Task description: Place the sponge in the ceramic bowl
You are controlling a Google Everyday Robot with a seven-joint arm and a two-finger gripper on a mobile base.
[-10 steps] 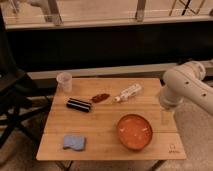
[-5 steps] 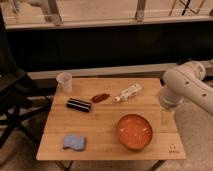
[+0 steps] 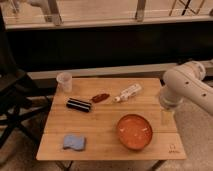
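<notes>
You see no change over the last second: sponge [image 3: 74, 142] lies front-left on the table [image 3: 102, 122], well apart from the ceramic bowl [image 3: 135, 132], so it isn't in it; gripper [image 3: 165, 116] hangs beside the table's right edge, grip state can't tell.

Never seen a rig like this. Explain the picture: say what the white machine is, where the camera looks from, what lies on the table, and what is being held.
The white machine on the right is the arm of a mobile robot. Its hand hangs at the right edge of the wooden table, beside the orange-red ceramic bowl. A single camera looks down on the table from the front; where it is mounted is not known. Also on the table are a light-blue sponge at the front left, a black ribbed case, a small reddish-brown item, a white bottle lying on its side, and a clear plastic cup at the back left. The sponge lies apart from the hand, so it is not being held.
</notes>
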